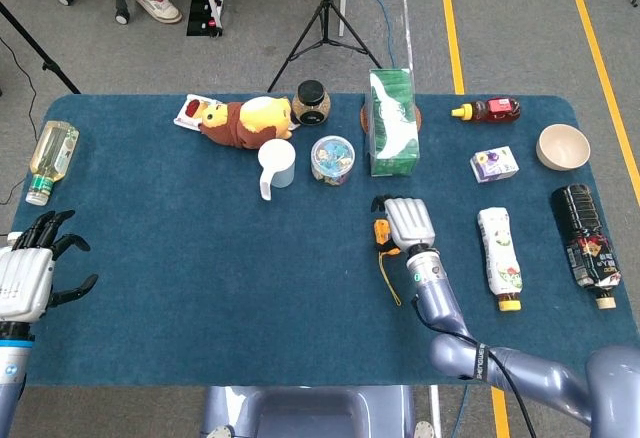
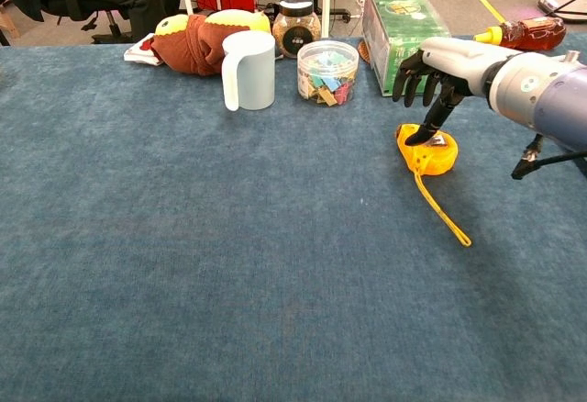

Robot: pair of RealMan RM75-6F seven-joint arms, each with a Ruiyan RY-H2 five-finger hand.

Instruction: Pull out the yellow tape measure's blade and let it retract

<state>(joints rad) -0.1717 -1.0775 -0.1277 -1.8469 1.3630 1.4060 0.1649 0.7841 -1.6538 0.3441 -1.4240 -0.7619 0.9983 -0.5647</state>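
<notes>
The yellow tape measure (image 2: 429, 151) lies flat on the blue table (image 2: 183, 264), right of centre. A thin yellow strip (image 2: 442, 214) trails from it toward the front edge. My right hand (image 2: 433, 67) hovers right over the case with its fingers spread, and one fingertip (image 2: 417, 135) touches the top of the case. From the head view, the right hand (image 1: 406, 222) covers most of the tape measure (image 1: 381, 234). My left hand (image 1: 27, 272) is open at the table's front left edge, far from the tape measure, holding nothing.
A green tea box (image 2: 404, 26), a clear jar (image 2: 327, 72), a white mug (image 2: 249, 70) and a plush toy (image 2: 197, 39) stand behind. On the right lie a white bottle (image 1: 498, 248), a black bottle (image 1: 585, 238), a bowl (image 1: 563, 146) and a sauce bottle (image 2: 527, 30).
</notes>
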